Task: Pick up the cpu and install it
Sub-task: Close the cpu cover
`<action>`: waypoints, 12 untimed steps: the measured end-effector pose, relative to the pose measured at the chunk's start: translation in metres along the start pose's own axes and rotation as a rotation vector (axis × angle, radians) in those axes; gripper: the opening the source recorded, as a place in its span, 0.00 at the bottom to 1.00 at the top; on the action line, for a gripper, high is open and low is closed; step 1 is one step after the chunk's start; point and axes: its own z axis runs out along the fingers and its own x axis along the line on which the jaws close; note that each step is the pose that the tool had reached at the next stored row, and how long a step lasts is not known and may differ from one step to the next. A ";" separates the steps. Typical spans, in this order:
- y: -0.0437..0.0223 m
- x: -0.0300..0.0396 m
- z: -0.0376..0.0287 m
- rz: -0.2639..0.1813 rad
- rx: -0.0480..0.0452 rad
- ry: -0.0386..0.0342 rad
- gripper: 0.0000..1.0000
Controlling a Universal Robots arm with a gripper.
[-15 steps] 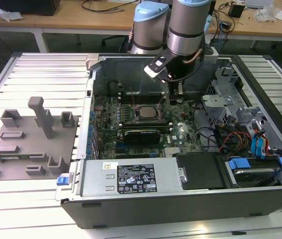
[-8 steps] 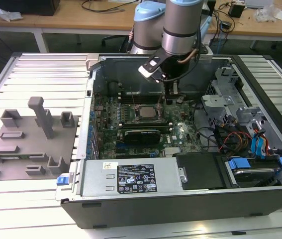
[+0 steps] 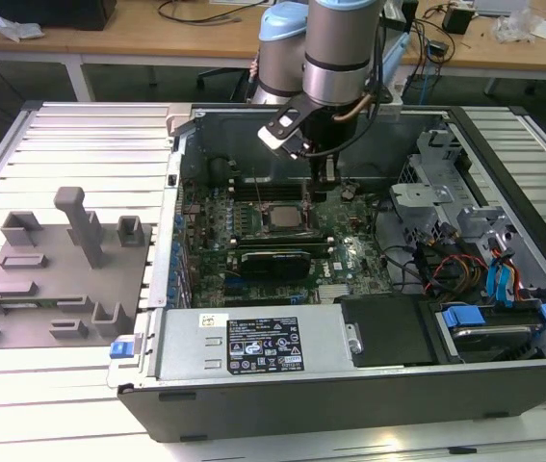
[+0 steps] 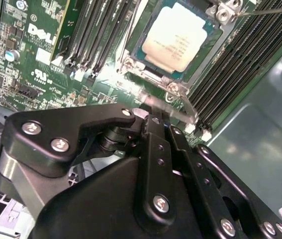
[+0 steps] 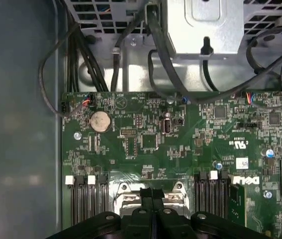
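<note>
The cpu already lies flat in the motherboard socket, silvery top up and a thin rim showing all round. It sits just ahead of the claw and lower than its tips. So the pick-up and the placing look done. Whether the socket's frame is latched down over the chip I cannot tell, and that seems to be the part left. The claw is narrow: in both wrist views its black fingers meet along a thin seam, with nothing visible pinched between them. The tips hang close above the near edge of the socket by its metal bracket, and I cannot tell whether they touch it.

The exterior view gives the wider setting. The claw reaches down into the open computer case, with the cpu just beside it. The grey plastic tray sits well away from the claw on the slatted worktop, outside the case.

The second wrist view shows the chip's face and the memory slots flanking the socket. The first wrist view looks past the claw across the green motherboard to a coin cell and the cable bundles beyond.
</note>
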 end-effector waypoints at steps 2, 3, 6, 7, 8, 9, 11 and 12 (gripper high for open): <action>-0.0013 0.0003 -0.0001 0.001 0.0000 -0.0001 0.11; -0.0013 0.0003 -0.0001 0.001 -0.0001 0.0000 0.11; -0.0014 0.0003 -0.0001 0.001 0.0000 -0.0001 0.11; -0.0014 0.0004 -0.0001 0.001 -0.0001 -0.0001 0.11; -0.0014 0.0004 0.0000 0.001 0.0003 0.0000 0.11; -0.0014 0.0004 0.0003 0.001 0.0012 0.0001 0.11; -0.0017 0.0004 0.0011 0.001 0.0025 -0.0001 0.11; -0.0023 0.0004 0.0018 0.000 0.0026 -0.0001 0.11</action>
